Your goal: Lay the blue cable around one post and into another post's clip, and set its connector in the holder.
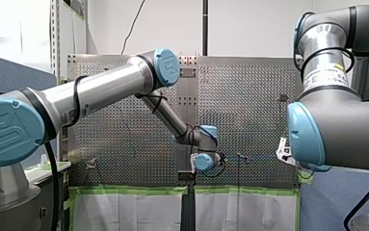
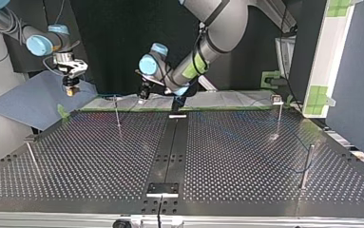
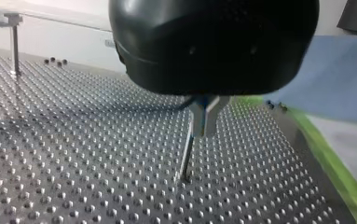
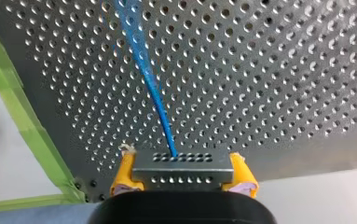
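Note:
My right gripper [image 4: 184,181] has its yellow pads [image 4: 124,173] shut on the sides of a grey metal connector [image 4: 183,164]. The blue cable [image 4: 147,77] runs from the connector away over the perforated table. In the top view this gripper [image 2: 71,88] hangs beyond the table's far left corner. My left gripper [image 3: 203,130] is shut, with a bit of blue cable [image 3: 204,100] showing between its metal fingers. It sits just above a thin post [image 3: 186,158]. In the top view it [image 2: 143,95] is near the far edge, beside a post [image 2: 118,116].
More posts stand on the table: one topped with a clip [image 2: 278,100] at the far right, one [image 2: 305,166] at the right, and one [image 2: 31,154] at the left. A small metal bracket [image 2: 162,188] sits on the dark centre strip. Green tape [image 4: 22,126] lines the edge.

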`<state>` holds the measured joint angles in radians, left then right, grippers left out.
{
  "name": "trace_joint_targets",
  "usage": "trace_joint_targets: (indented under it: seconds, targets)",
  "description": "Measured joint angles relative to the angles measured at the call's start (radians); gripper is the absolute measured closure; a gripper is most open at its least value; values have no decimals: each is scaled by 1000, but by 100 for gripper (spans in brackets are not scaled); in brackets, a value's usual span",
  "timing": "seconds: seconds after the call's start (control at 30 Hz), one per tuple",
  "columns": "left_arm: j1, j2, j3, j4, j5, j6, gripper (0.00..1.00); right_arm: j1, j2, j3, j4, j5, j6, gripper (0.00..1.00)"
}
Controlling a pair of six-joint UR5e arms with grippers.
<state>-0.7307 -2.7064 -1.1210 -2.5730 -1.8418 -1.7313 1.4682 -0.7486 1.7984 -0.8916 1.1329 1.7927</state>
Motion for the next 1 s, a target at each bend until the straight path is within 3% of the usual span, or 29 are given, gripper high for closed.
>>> trace_joint_targets:
  seconds: [0.6, 0.8, 1.0]
  targets:
    - [-1, -1, 6, 11, 36, -1, 98, 2, 8, -8, -27, -4, 5, 100]
    - [4, -13, 35, 2, 36, 0, 98, 4, 11, -18, -29, -9, 13, 100]
    - [1, -61, 85, -40, 31, 21, 98, 4, 16, -27, -28, -9, 20, 100]
